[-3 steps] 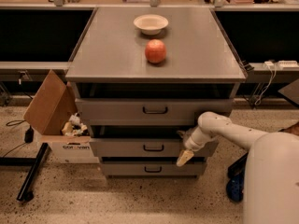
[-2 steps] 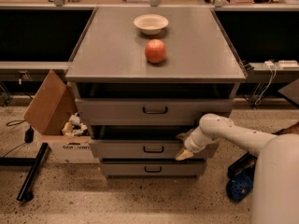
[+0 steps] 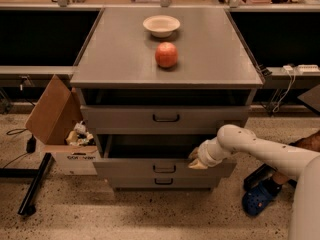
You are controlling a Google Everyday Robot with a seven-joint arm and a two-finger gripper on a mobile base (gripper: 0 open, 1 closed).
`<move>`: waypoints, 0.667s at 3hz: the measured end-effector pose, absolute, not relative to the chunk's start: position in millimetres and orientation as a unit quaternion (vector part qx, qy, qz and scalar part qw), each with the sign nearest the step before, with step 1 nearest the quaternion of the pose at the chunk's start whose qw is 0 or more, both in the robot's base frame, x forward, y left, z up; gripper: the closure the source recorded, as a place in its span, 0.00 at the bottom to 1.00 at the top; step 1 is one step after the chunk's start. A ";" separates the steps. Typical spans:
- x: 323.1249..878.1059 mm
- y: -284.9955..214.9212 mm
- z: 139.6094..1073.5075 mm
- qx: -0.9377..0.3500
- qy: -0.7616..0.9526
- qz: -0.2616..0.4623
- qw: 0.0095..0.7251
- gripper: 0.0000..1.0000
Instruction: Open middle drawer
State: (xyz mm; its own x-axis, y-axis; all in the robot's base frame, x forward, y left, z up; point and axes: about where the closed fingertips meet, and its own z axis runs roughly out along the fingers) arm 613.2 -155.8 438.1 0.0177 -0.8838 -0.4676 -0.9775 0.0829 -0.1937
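at middle drawer (image 3: 130,168) right rim, claw (image 3: 194,160)

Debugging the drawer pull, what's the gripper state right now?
Gripper: at the top front edge of the middle drawer, right of its handle; drawer partly out. Open or closed: nearly closed.

Gray cabinet top (image 3: 115,59): cream bowl (image 3: 161,25) near back edge, red apple (image 3: 166,54) just in front of it, apart.
Top drawer (image 3: 120,119): black handle at centre, dark gap above its front.
Lowest drawer (image 3: 130,183): narrow front, small black handle.
Left of cabinet: cardboard box (image 3: 52,114) on speckled floor (image 3: 130,216), flap raised, crumpled trash (image 3: 80,133) inside.
Black wheeled foot of a stand on floor beside box.
Blue clog (image 3: 259,199) on floor at lower right.
Gripper (image 3: 196,160) at right side of cabinet front.
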 end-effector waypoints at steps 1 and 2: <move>613.2 -155.7 438.2 -0.670 0.694 0.096 0.244 0.86; 613.1 -155.7 438.2 -0.670 0.694 0.096 0.244 0.63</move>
State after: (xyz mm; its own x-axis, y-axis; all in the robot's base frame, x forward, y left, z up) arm 613.1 -155.7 438.2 0.0183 -0.8837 -0.4677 -0.9775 0.0824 -0.1940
